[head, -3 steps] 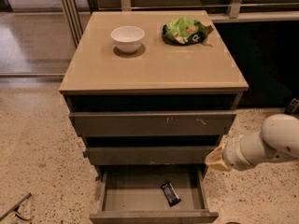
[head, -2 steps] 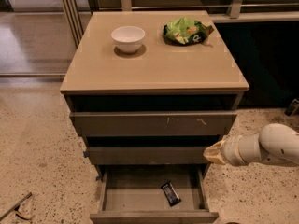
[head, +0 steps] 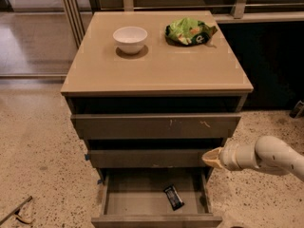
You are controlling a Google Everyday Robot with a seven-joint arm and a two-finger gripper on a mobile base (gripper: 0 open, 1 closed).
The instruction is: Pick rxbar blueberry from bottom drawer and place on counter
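The rxbar blueberry (head: 174, 197), a small dark flat bar, lies on the floor of the open bottom drawer (head: 111, 194), right of its middle. My gripper (head: 209, 157) sits at the end of the white arm coming in from the right. It hangs at the right end of the middle drawer front, above and to the right of the bar and apart from it. The counter (head: 156, 65) is the beige top of the cabinet.
A white bowl (head: 130, 39) and a green snack bag (head: 189, 31) stand at the back of the counter. The two upper drawers (head: 156, 126) with scuffed fronts are pulled out a little. A speckled floor surrounds the cabinet.
The arm has moved a little to the left and dropped lower. The bar has not moved.
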